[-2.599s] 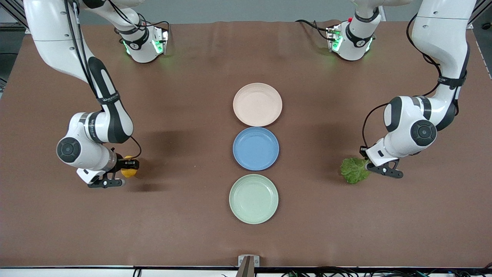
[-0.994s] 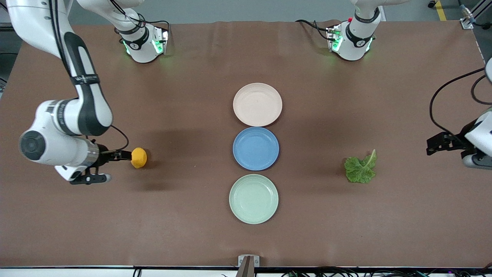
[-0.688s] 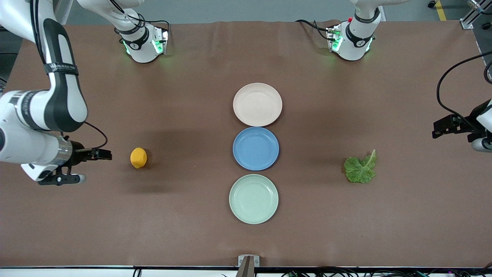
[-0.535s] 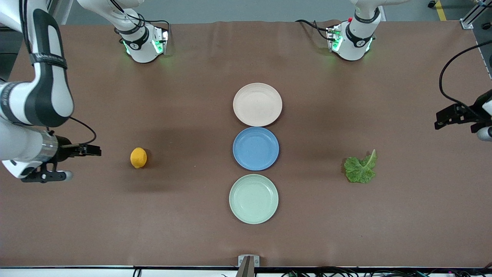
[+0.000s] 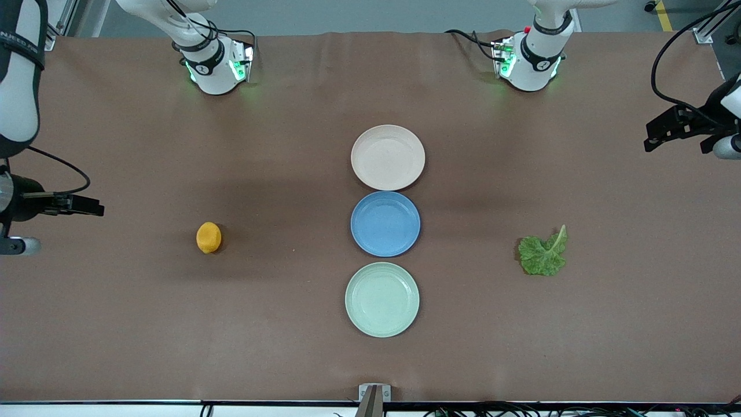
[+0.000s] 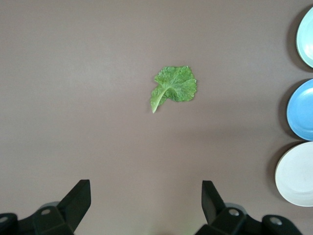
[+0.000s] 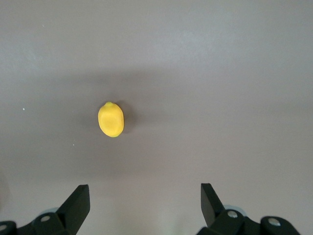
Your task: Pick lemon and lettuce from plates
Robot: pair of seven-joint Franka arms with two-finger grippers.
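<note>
The lemon lies on the bare table toward the right arm's end, and shows in the right wrist view. The lettuce lies flat on the table toward the left arm's end, and shows in the left wrist view. The beige-pink plate and the pale green plate are both empty. My right gripper is open and empty, raised over the table's edge at its own end. My left gripper is open and empty, raised over the table at its own end.
An empty blue plate sits between the two task plates in a row at mid-table. The three plates show at the edge of the left wrist view. The arm bases stand farthest from the front camera.
Both grippers have let go, the right of the lemon and the left of the lettuce. Both arms have drawn back and up toward their own table ends. Lemon and lettuce lie still.
</note>
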